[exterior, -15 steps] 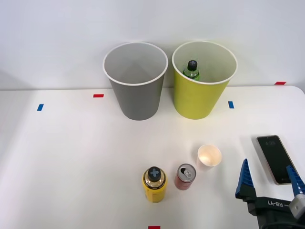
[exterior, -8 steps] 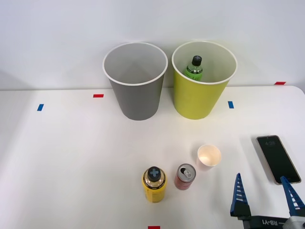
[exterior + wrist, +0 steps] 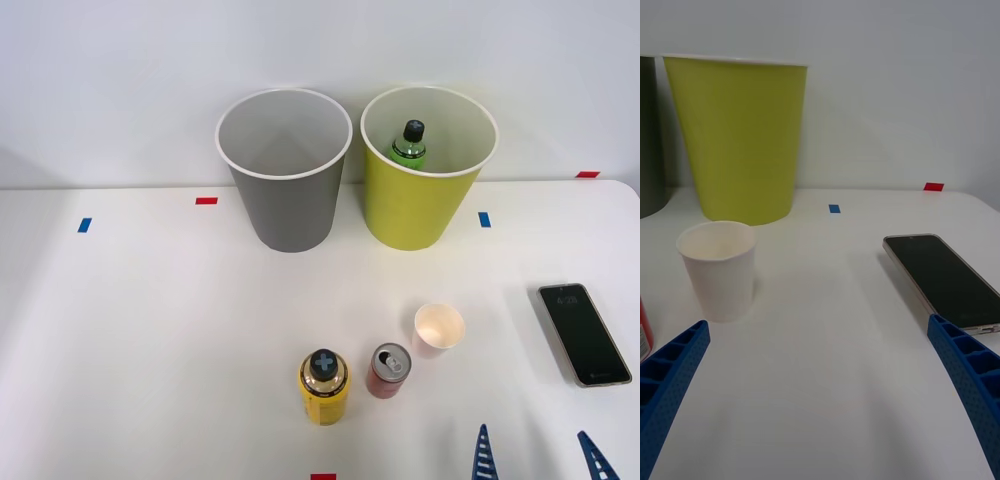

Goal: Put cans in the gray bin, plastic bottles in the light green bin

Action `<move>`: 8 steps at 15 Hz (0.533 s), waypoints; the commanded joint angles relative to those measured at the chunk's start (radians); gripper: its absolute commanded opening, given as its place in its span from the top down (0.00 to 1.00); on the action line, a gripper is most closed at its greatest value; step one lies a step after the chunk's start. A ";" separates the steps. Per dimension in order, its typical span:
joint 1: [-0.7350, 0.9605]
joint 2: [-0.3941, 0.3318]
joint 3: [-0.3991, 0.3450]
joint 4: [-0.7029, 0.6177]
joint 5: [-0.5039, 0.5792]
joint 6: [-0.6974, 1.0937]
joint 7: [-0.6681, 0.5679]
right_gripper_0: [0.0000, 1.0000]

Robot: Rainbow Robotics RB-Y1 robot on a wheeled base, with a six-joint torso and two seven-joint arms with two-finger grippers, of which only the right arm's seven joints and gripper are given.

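Leftmost on the white desk [image 3: 130,330], at the back against the wall: tall tapered round gray bin [image 3: 286,170], white rim, pale inside, nothing visible in it. Just beside it to the right, near but not touching, tall tapered yellow-green bin [image 3: 428,165] of equal size. Slim translucent green plastic bottle [image 3: 408,146] with black screw cap stands inside this one, leaning toward the back wall; cap and shoulders show above the front rim.

Small tape marks along the back of the desk: blue, red, blue, red.

Nearer me, a row of three. Stubby yellow bottle [image 3: 324,387] with dark cap, upright. Just to its right, short red drink can [image 3: 389,370], silver top, tab opening showing, upright on the desk, well apart from both bins. Right of the can and slightly further back, small pale paper cup [image 3: 439,329], open end up, close to the can; contact uncertain.

Further right, a dark smartphone [image 3: 584,333] lies flat near the desk's edge.

My right pincer [image 3: 539,458] sits at the near edge, right of the can, between cup and phone by the wrist view. Blue ribbed fingers [image 3: 670,382] spread wide, pinching nothing.
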 commanded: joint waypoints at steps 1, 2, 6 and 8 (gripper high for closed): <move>-0.003 -0.013 0.035 0.032 -0.003 0.000 -0.002 0.00; -0.003 -0.018 0.043 0.032 -0.003 0.007 -0.004 0.00; -0.003 -0.017 0.045 0.032 0.019 0.013 0.001 0.00; -0.003 -0.017 0.045 0.032 0.019 0.013 0.001 0.00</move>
